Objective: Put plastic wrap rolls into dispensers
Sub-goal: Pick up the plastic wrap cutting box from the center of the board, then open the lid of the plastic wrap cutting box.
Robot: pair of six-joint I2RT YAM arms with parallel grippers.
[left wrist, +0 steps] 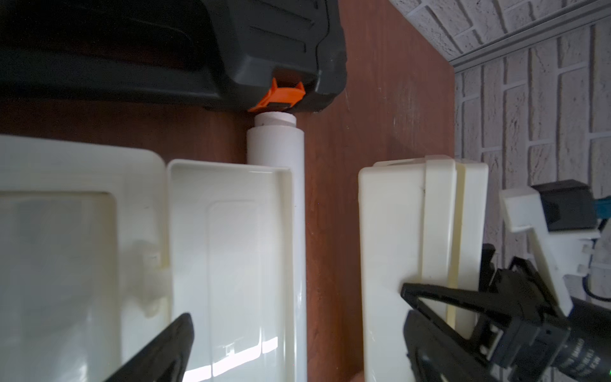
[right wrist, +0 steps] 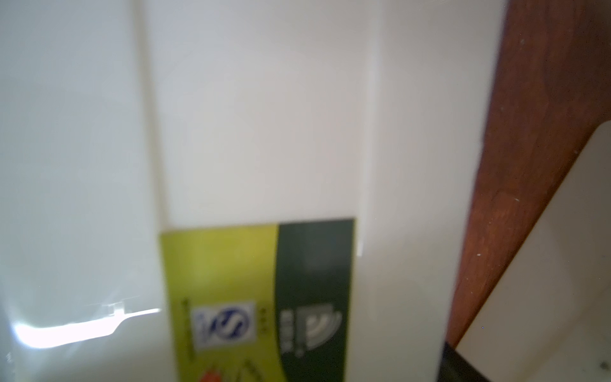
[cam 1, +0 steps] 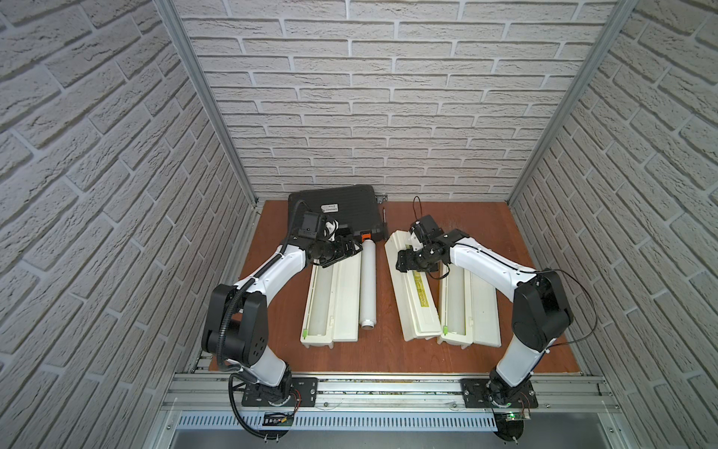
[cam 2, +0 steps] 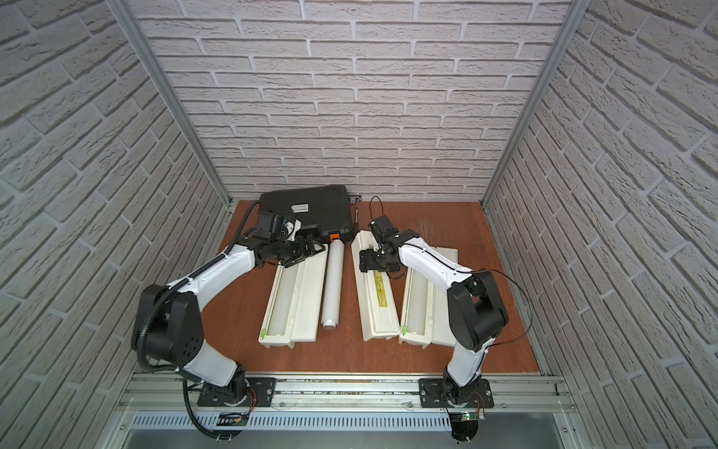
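A loose plastic wrap roll lies on the table between an open dispenser and a closed dispenser with a yellow-green label. Farther right lies another open dispenser. A pale roll appears to lie in each open tray. My left gripper hangs open over the open lid's far end, beside the loose roll. My right gripper clasps the closed dispenser across its width near the far end.
A black case with an orange latch stands at the back, almost touching the loose roll's far stub. Brick-pattern walls enclose three sides. Bare brown table shows along the front and at the back right.
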